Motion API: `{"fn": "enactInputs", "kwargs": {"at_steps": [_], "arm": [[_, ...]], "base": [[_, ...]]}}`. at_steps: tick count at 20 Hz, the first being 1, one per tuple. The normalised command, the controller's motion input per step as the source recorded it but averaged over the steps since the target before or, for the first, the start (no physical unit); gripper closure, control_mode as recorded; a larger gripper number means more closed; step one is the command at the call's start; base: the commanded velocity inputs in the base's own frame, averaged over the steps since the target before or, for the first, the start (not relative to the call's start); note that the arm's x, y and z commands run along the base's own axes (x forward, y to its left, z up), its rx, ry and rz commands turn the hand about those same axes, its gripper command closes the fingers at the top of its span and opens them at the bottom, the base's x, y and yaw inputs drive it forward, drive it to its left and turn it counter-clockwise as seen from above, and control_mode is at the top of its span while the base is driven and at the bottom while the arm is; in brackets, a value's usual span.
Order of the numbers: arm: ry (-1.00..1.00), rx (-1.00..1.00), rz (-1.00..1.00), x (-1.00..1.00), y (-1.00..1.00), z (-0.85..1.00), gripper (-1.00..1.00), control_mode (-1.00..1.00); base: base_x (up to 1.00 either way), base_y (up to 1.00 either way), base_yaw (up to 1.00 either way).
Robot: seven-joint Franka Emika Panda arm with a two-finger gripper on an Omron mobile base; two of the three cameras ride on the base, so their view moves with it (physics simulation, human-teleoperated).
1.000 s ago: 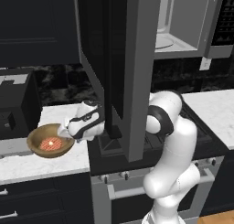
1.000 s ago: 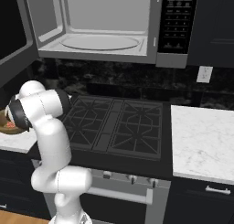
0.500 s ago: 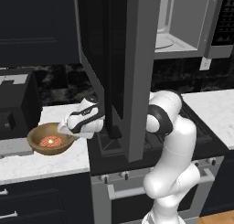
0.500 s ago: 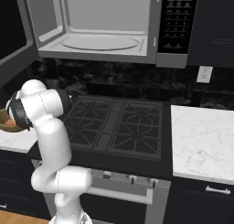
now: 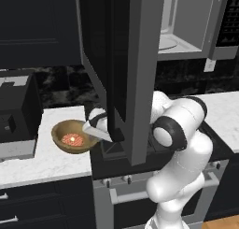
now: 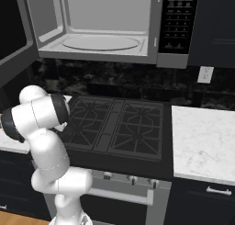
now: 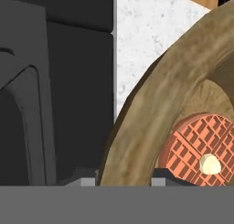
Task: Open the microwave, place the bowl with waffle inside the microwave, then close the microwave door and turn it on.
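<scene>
The tan wooden bowl (image 5: 60, 130) hangs just over the white counter, left of the stove, with the reddish waffle (image 5: 73, 139) in its middle. My gripper (image 5: 90, 129) is shut on the bowl's right rim, partly hidden behind the open microwave door (image 5: 119, 60). In the hand view the bowl (image 7: 151, 99) runs up between my fingertips (image 7: 82, 179), my gripper (image 7: 121, 179) clamps its rim, and the waffle (image 7: 196, 150) lies at lower right. The microwave (image 6: 105, 36) stands open above the stove, its light grey inside bare, its button panel (image 6: 176, 22) on the right.
A black toaster-like box (image 5: 16, 106) stands on the counter (image 5: 42, 162) left of the bowl. The gas stove (image 6: 114, 123) lies under the microwave. More marble counter (image 6: 202, 137) extends to the right, with an outlet (image 6: 205, 74) on the wall.
My gripper has closed on the bowl's rim, and the bowl has shifted right toward the stove and slightly up. The microwave door has stayed open.
</scene>
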Motion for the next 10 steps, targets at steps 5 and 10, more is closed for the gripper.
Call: {"fn": "enactInputs", "kwargs": {"at_steps": [5, 10], "arm": [[-0.11, 0.0, -0.03, 0.0, -0.97, 0.66, 1.0, -1.0], [-0.15, -0.08, 0.0, -0.05, -0.96, 0.74, 1.0, -1.0]], "base": [[0.0, 0.0, 0.0], [0.0, 0.0, 0.0]]}}
